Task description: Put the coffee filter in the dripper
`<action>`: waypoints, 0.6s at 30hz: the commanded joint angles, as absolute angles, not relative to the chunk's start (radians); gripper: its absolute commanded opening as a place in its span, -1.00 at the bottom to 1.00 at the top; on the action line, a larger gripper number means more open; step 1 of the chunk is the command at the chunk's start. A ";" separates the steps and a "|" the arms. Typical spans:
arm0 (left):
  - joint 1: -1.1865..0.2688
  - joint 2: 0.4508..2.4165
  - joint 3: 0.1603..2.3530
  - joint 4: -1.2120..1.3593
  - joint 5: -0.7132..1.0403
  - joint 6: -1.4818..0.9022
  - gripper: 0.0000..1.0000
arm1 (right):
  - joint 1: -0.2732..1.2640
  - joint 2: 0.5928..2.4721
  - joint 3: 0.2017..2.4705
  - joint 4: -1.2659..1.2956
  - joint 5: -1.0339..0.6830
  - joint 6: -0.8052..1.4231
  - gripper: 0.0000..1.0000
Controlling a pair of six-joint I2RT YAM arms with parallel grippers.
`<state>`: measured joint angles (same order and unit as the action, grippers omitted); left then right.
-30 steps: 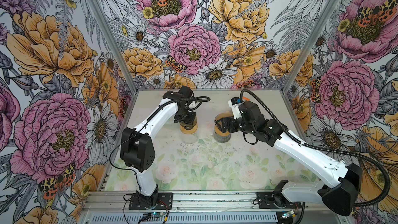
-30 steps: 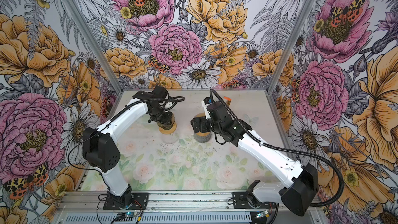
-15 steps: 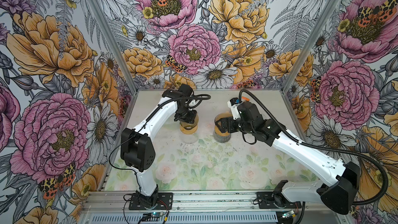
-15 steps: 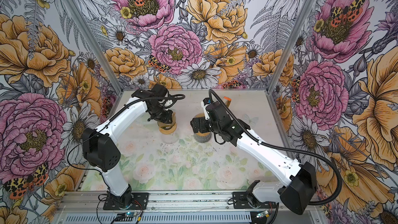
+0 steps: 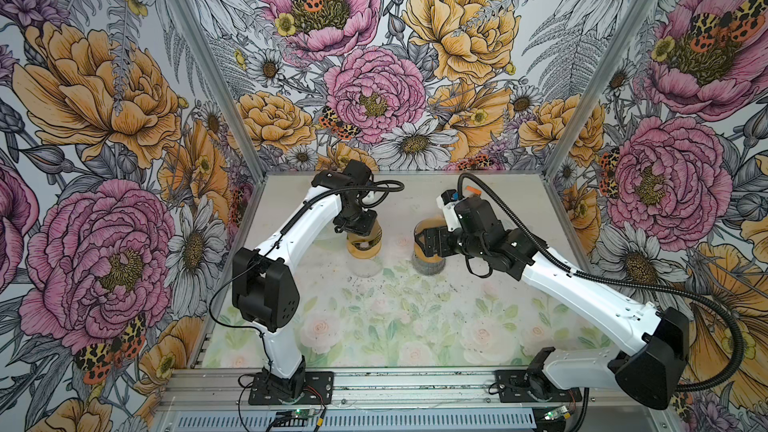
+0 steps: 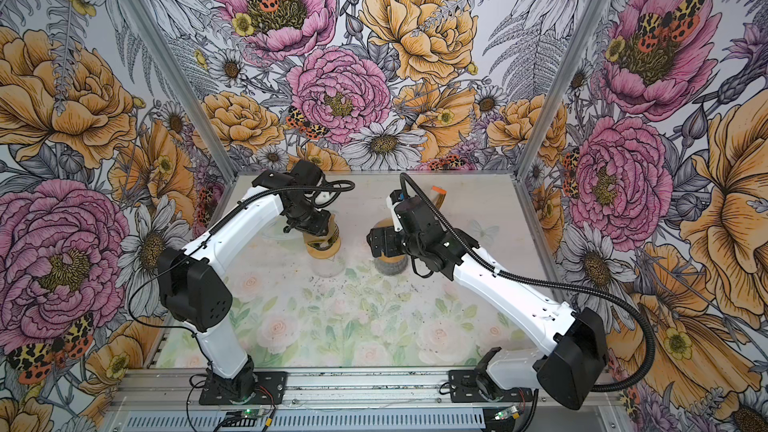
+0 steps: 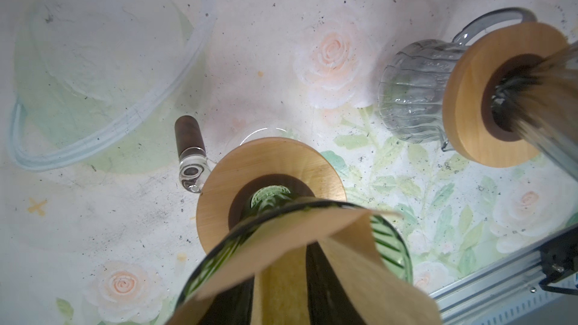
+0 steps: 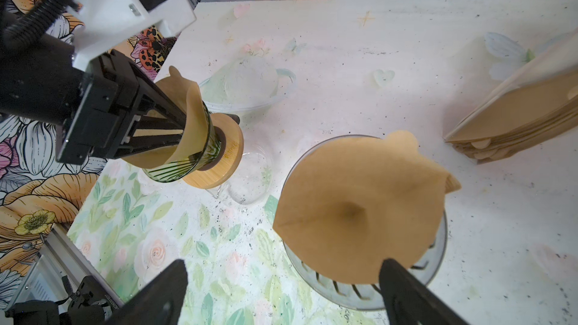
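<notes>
A green glass dripper (image 7: 391, 245) with a wooden collar (image 5: 365, 245) stands over a clear carafe at the table's back middle. A brown paper coffee filter (image 7: 281, 239) sits in it as an open cone (image 8: 194, 110). My left gripper (image 8: 175, 132) reaches down inside that cone, its jaws a narrow gap apart; its tips are hidden, so a pinch cannot be told. My right gripper (image 8: 283, 264) is open beside a grey dripper (image 8: 344, 292), which holds its own brown filter (image 8: 353, 207); it touches neither.
A holder with a stack of brown filters (image 8: 516, 114) stands at the back right. A clear glass bowl (image 7: 103, 67) lies behind the green dripper. The grey dripper rests on a ribbed grey carafe (image 7: 413, 89). Dark specks dot the table.
The left wrist has shifted only slightly over the green dripper, and the right gripper has come down a little. Nothing was taken hold of or dropped.
</notes>
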<state>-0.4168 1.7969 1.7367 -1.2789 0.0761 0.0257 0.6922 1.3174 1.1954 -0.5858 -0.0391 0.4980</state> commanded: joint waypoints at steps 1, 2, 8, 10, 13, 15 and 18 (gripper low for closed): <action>-0.425 1.794 1.766 -1.272 0.027 0.033 -0.50 | 0.687 1.322 1.204 -0.574 -0.046 0.508 0.95; -0.425 1.798 1.767 -1.272 0.021 0.034 -0.55 | 0.686 1.321 1.201 -0.574 -0.046 0.508 0.95; -0.430 1.811 1.769 -1.270 0.012 0.036 -0.56 | 0.687 1.317 1.190 -0.574 -0.044 0.509 0.95; -0.432 1.811 1.768 -1.271 0.013 0.037 -0.57 | 0.687 1.319 1.189 -0.574 -0.044 0.508 0.95; -0.435 1.847 1.768 -1.271 0.012 0.038 -0.56 | 0.687 1.324 1.190 -0.574 -0.044 0.509 0.95; -0.436 1.851 1.766 -1.269 0.012 0.038 -0.56 | 0.687 1.327 1.191 -0.574 -0.046 0.510 0.95; -0.438 1.859 1.765 -1.269 0.011 0.040 -0.57 | 0.687 1.331 1.189 -0.574 -0.048 0.512 0.95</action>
<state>-0.4324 1.8511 1.7470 -1.2789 0.0319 0.0296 0.6922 1.3190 1.1946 -0.5858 -0.0391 0.5011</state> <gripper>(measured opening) 0.218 0.976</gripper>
